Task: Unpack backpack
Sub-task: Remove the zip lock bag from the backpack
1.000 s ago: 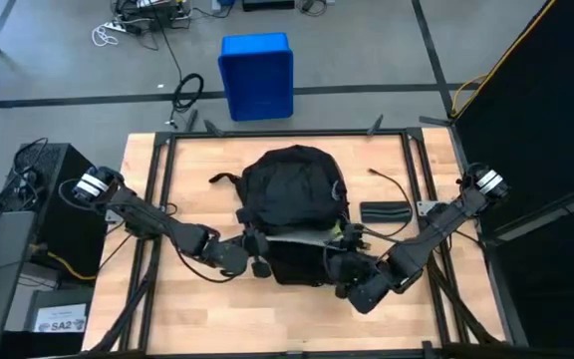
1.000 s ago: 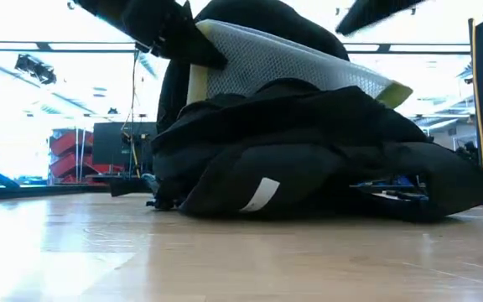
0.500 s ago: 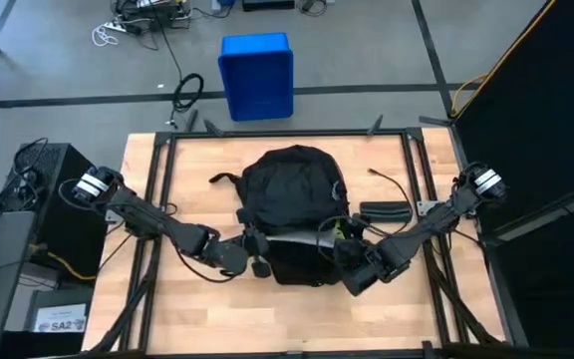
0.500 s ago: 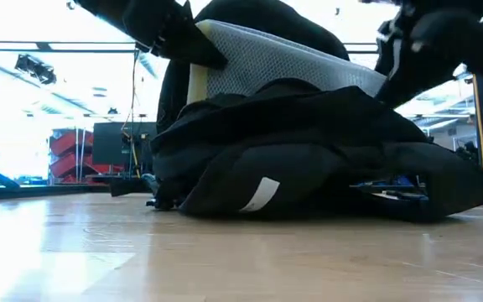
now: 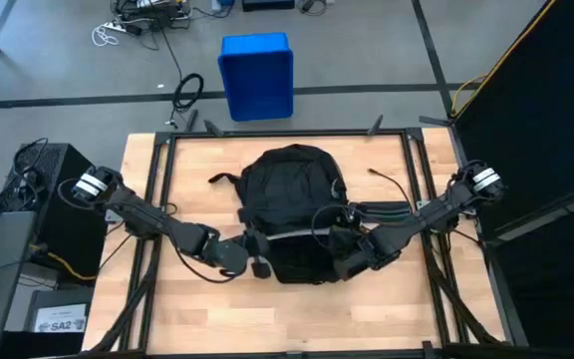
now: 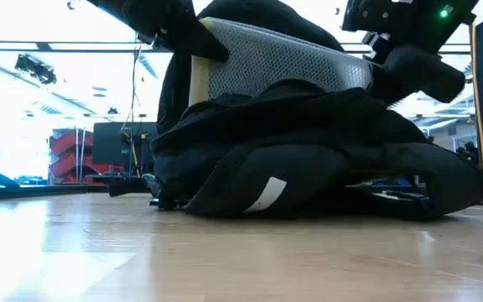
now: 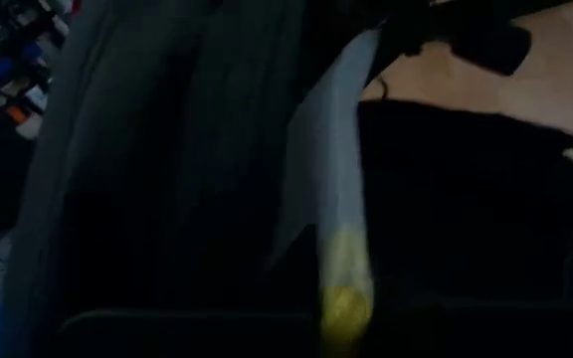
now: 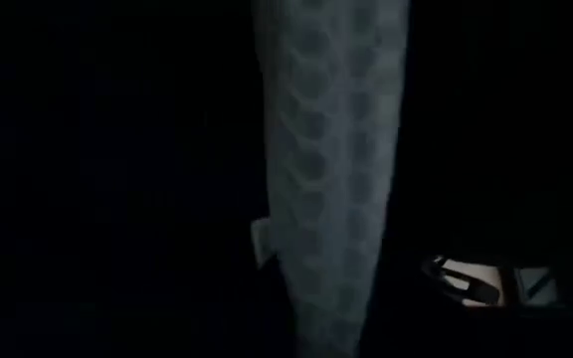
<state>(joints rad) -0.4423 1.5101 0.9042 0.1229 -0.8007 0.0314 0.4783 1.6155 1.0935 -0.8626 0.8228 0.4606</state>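
The black backpack (image 5: 292, 189) lies flat in the middle of the table, its white stripe (image 6: 267, 193) toward the near edge. A grey mesh padded panel (image 6: 283, 59) with a yellow edge stands raised over the backpack's near part. It also shows in the left wrist view (image 7: 336, 169) and the right wrist view (image 8: 331, 149). My left gripper (image 6: 183, 38) is shut on the panel's left end. My right gripper (image 6: 397, 63) is at the panel's right end and hides that end. My left gripper holds the panel at its upper left corner (image 6: 201, 42), slanting down from the table's left. The panel is lifted above the backpack's black folds (image 6: 309, 109) and slopes down toward the right, its lower edge sunk among them. The gripper itself hides how the fingers meet the panel.
A flat black case (image 5: 382, 210) and a thin cable (image 5: 392, 184) lie on the table right of the backpack. A blue bin (image 5: 257, 75) stands on the floor beyond the far edge. Bare wood (image 5: 267, 319) runs along the near edge.
My right gripper has moved from the table's near right toward the far edge and left, up to the panel's right end, and now covers the yellow tip that showed there. My left gripper has kept the panel raised.
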